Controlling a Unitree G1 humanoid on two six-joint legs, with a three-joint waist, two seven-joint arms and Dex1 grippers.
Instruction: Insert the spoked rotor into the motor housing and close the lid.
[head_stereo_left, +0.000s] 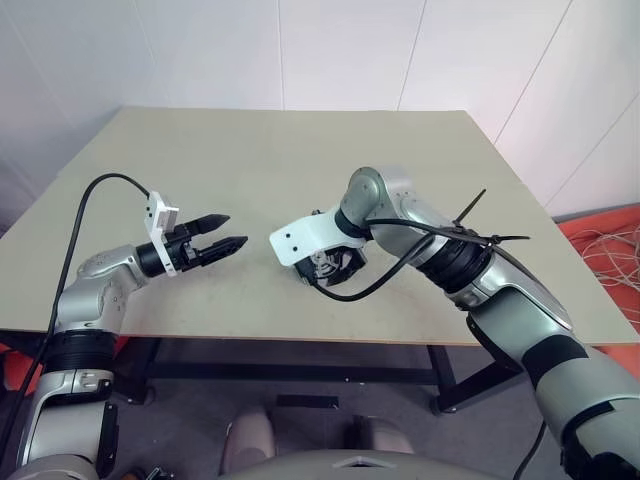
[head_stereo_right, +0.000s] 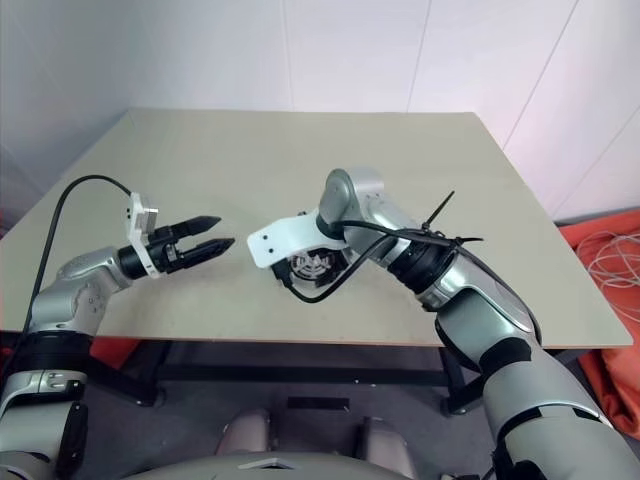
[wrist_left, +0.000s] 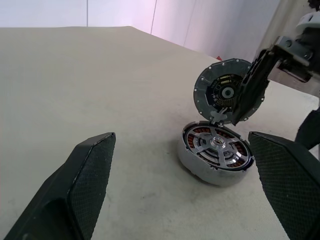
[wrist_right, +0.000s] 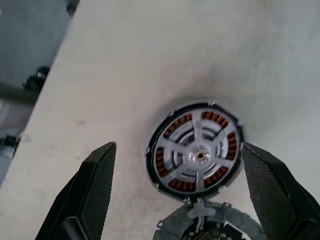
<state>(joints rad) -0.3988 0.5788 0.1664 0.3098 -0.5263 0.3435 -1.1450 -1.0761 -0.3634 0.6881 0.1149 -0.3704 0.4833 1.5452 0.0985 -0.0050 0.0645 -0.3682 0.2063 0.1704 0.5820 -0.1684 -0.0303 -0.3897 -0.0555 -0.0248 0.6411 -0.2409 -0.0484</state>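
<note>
Left wrist view gives the clearest read on progress: the motor housing (wrist_left: 216, 159) sits flat on the table (wrist_left: 75, 85), and the spoked rotor (wrist_left: 217, 148) already lies down inside it, its silver spokes level with the rim and the copper windings showing between them. So the first half of the job looks done. The lid (wrist_left: 223, 91) is not closed: it stands up on edge at the far side of the housing, joined to it by a small tab at the rim like a hinge, its inner face with the small coloured centre turned toward this camera. From the head camera the right gripper (head_stereo_left: 328, 268) hangs just above the housing, pointing steeply down, and in its own wrist view its two black fingers (wrist_right: 90, 195) stand wide apart on either side of the rotor with nothing between them. One of those fingers appears right alongside the upright lid; whether it touches the lid I cannot tell. The left gripper (head_stereo_left: 222, 233) is held level, well off to the side of the housing, jaws parted and empty, aimed toward it. What seems left is only to tip the lid over and press it down flat on the housing, which I judge calls for a gentle push from behind its upper edge.
</note>
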